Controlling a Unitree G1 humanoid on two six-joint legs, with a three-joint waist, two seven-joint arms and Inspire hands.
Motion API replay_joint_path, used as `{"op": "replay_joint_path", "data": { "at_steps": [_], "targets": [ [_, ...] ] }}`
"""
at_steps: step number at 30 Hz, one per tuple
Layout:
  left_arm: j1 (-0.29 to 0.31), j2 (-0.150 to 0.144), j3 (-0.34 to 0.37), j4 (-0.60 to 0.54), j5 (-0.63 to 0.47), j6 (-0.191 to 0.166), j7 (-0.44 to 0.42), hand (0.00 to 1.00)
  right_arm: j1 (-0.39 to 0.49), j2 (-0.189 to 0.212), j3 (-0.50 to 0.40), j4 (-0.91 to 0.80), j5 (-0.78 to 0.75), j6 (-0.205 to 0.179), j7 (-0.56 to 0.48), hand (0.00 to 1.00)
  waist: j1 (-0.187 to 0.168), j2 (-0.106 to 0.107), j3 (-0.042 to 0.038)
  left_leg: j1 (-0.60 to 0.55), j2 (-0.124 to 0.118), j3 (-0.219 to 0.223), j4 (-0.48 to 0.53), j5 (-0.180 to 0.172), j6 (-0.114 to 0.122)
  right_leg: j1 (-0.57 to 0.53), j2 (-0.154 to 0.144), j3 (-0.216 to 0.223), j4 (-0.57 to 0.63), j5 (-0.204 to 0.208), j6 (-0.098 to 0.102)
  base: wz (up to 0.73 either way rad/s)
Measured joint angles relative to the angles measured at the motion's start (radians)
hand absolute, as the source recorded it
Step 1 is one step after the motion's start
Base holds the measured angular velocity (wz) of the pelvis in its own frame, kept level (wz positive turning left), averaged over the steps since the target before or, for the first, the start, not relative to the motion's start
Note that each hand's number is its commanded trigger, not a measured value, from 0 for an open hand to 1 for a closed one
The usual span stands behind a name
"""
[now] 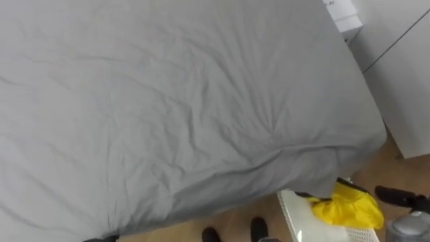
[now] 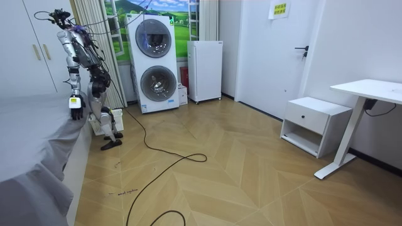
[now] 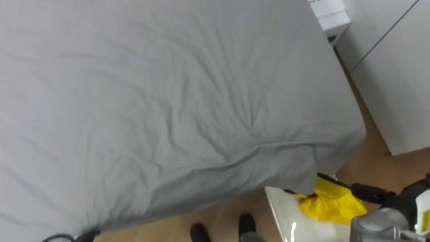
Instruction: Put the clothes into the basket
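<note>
A yellow garment (image 1: 349, 207) lies crumpled in the white basket (image 1: 292, 216), which stands on the floor at the foot of the grey bed, at my lower right. Part of the garment is tucked under the overhanging bedcover. My right hand (image 1: 398, 196) hovers just right of the garment, its dark fingers straight and a little apart from the cloth. In the room view I stand upright against the bed's edge with the basket (image 2: 113, 119) by my feet. My left hand (image 2: 76, 108) hangs down beside the mattress edge.
The grey bedcover (image 1: 168, 101) spreads wide in front of me. White wardrobe doors (image 1: 410, 81) stand to the right, and a small white box (image 1: 344, 15) sits past the bed's far corner. Stacked washing machines (image 2: 154, 63), a white fridge (image 2: 204, 70) and open wooden floor lie behind.
</note>
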Motion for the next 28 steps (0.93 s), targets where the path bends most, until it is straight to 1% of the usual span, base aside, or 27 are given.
{"op": "replay_joint_path", "data": {
  "at_steps": [1,2,4,5,6,7,8,10,12,13,16,18,19,20,23,25,28],
  "targets": [
    [0.014,0.001,0.014,-0.007,0.000,-0.001,-0.006,0.00,0.032,0.015,0.003,-0.021,0.019,-0.001,0.014,0.00,-0.004,-0.005,-0.0040,0.024,0.000,-0.015,-0.004,0.000,-0.001,0.035,0.000,-0.014,-0.014,-0.001,0.000,0.24],
    [0.020,0.001,0.021,-0.007,0.002,-0.001,-0.010,0.00,0.044,0.024,0.003,-0.022,0.024,-0.001,0.024,0.00,-0.003,-0.009,-0.0067,0.039,0.000,-0.021,-0.008,-0.001,-0.004,0.054,0.001,-0.019,-0.025,-0.001,0.000,0.30],
    [0.055,0.000,0.043,-0.030,0.038,0.000,-0.018,0.00,0.104,0.053,0.005,-0.017,0.038,-0.002,0.074,0.00,-0.013,-0.019,-0.0133,0.103,0.001,-0.060,-0.024,0.000,-0.008,0.156,0.007,-0.049,-0.087,0.002,0.005,0.41],
    [0.063,0.000,0.047,-0.034,0.039,0.000,-0.018,0.00,0.119,0.058,0.010,-0.011,0.050,-0.002,0.085,0.00,-0.014,-0.022,-0.0151,0.116,0.001,-0.070,-0.026,-0.001,-0.010,0.180,0.008,-0.060,-0.105,0.004,0.006,0.43],
    [0.079,0.000,0.056,-0.041,0.039,-0.001,-0.018,0.00,0.143,0.069,0.013,-0.003,0.069,-0.001,0.112,0.00,-0.010,-0.031,-0.0177,0.143,0.001,-0.080,-0.032,-0.003,-0.012,0.220,0.010,-0.071,-0.130,0.008,0.008,0.30],
    [0.095,-0.001,0.074,-0.054,0.044,-0.002,-0.018,0.00,0.162,0.077,0.023,0.006,0.073,-0.002,0.136,0.00,-0.011,-0.038,-0.0186,0.164,-0.001,-0.094,-0.039,-0.004,-0.013,0.251,0.010,-0.090,-0.146,0.009,0.009,0.39],
    [0.099,-0.001,0.090,-0.059,0.063,-0.002,-0.017,0.00,0.178,0.087,0.030,0.028,0.076,-0.003,0.160,0.00,-0.007,-0.047,-0.0160,0.182,-0.004,-0.111,-0.039,-0.007,-0.014,0.278,0.010,-0.101,-0.150,0.008,0.009,0.36],
    [0.108,-0.002,0.095,-0.065,0.074,-0.003,-0.015,0.00,0.207,0.098,0.064,0.041,0.093,0.000,0.195,0.00,-0.003,-0.058,-0.0122,0.206,-0.005,-0.127,-0.039,-0.013,-0.017,0.314,0.011,-0.121,-0.164,0.007,0.009,0.29],
    [0.113,-0.007,0.098,-0.064,0.089,-0.003,-0.014,0.00,0.210,0.116,0.070,0.074,0.092,0.000,0.234,0.00,-0.002,-0.060,-0.0107,0.230,-0.005,-0.139,-0.039,-0.019,-0.019,0.355,0.009,-0.134,-0.182,0.007,0.009,0.22],
    [0.116,-0.010,0.101,-0.063,0.102,-0.003,-0.014,0.00,0.212,0.128,0.071,0.092,0.092,0.001,0.255,0.00,-0.002,-0.059,-0.0084,0.242,-0.006,-0.150,-0.039,-0.021,-0.020,0.376,0.009,-0.146,-0.189,0.006,0.010,0.24],
    [0.129,-0.024,0.124,-0.064,0.140,-0.008,-0.014,0.00,0.216,0.143,0.083,0.121,0.089,0.002,0.307,0.00,0.000,-0.059,-0.0054,0.266,-0.008,-0.168,-0.040,-0.027,-0.025,0.408,0.009,-0.159,-0.199,-0.001,0.010,0.18],
    [0.131,-0.032,0.137,-0.064,0.149,-0.012,-0.013,0.00,0.217,0.150,0.092,0.130,0.088,0.001,0.324,0.00,0.004,-0.060,-0.0048,0.274,-0.008,-0.175,-0.041,-0.029,-0.027,0.420,0.008,-0.170,-0.200,-0.006,0.010,0.12],
    [0.133,-0.036,0.141,-0.064,0.153,-0.014,-0.014,0.00,0.220,0.153,0.099,0.136,0.089,0.001,0.343,0.00,0.013,-0.060,-0.0039,0.285,-0.008,-0.175,-0.043,-0.030,-0.029,0.431,0.008,-0.175,-0.202,-0.009,0.009,0.11],
    [0.138,-0.043,0.167,-0.064,0.172,-0.017,-0.014,0.00,0.226,0.158,0.100,0.141,0.088,0.001,0.359,0.00,0.024,-0.060,-0.0033,0.295,-0.008,-0.180,-0.043,-0.033,-0.031,0.447,0.009,-0.179,-0.212,-0.011,0.008,0.08],
    [0.147,-0.048,0.190,-0.064,0.208,-0.025,-0.013,0.00,0.235,0.161,0.102,0.144,0.088,0.002,0.381,0.00,0.029,-0.061,-0.0027,0.314,-0.011,-0.194,-0.043,-0.040,-0.034,0.467,0.009,-0.186,-0.215,-0.023,0.008,0.15],
    [0.147,-0.056,0.214,-0.064,0.233,-0.027,-0.011,0.00,0.234,0.163,0.103,0.144,0.088,0.002,0.386,0.00,0.035,-0.061,-0.0032,0.319,-0.014,-0.210,-0.044,-0.041,-0.036,0.481,0.007,-0.200,-0.214,-0.029,0.009,0.20],
    [0.149,-0.067,0.214,-0.064,0.235,-0.043,0.007,0.00,0.233,0.167,0.123,0.147,0.080,0.002,0.387,0.00,0.055,-0.062,-0.0025,0.325,-0.016,-0.218,-0.044,-0.041,-0.037,0.493,0.007,-0.203,-0.215,-0.033,0.010,0.07]
  ]
}}
